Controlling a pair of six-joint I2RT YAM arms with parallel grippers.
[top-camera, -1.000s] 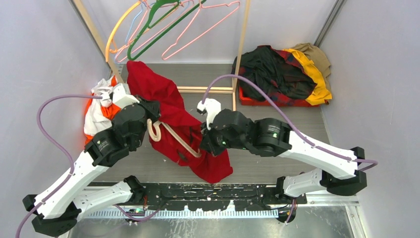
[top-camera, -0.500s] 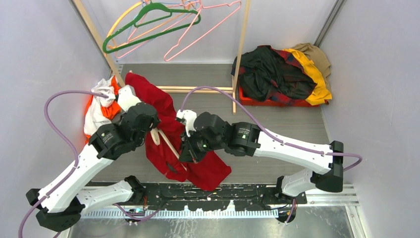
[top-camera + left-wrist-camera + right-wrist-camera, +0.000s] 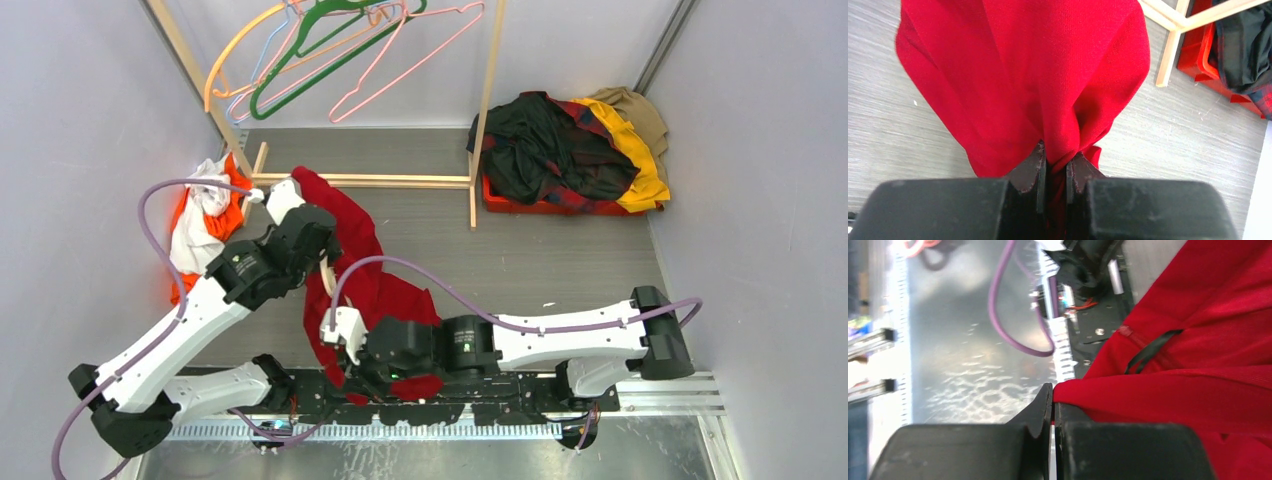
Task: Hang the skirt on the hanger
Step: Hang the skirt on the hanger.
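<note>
Two grippers sit hidden under their own wrists in the top view, so we read them from the wrist cameras. The left gripper (image 3: 1055, 162) is clamped on a gathered fold of the skirt (image 3: 352, 228). The right gripper (image 3: 1053, 396) is pressed together on a thin edge of it, close to the base rail (image 3: 500, 385). Of the hanger (image 3: 324, 272) we see only a pale sliver beside the left wrist; the rest lies under red cloth. A second ago it lay plainly across the skirt and the right arm reached over mid-table. Now that arm has swung back to the near edge, dragging the hem along, and the left arm has sunk lower. The table (image 3: 560, 260) is grey and wood-grained, with a white-and-orange pile (image 3: 200, 225) at left. A wooden rack (image 3: 486, 100) holds coloured hangers (image 3: 330, 50) behind, and a red bin (image 3: 500, 200) heaped with clothes stands at right, between pale walls (image 3: 80, 120).
</note>
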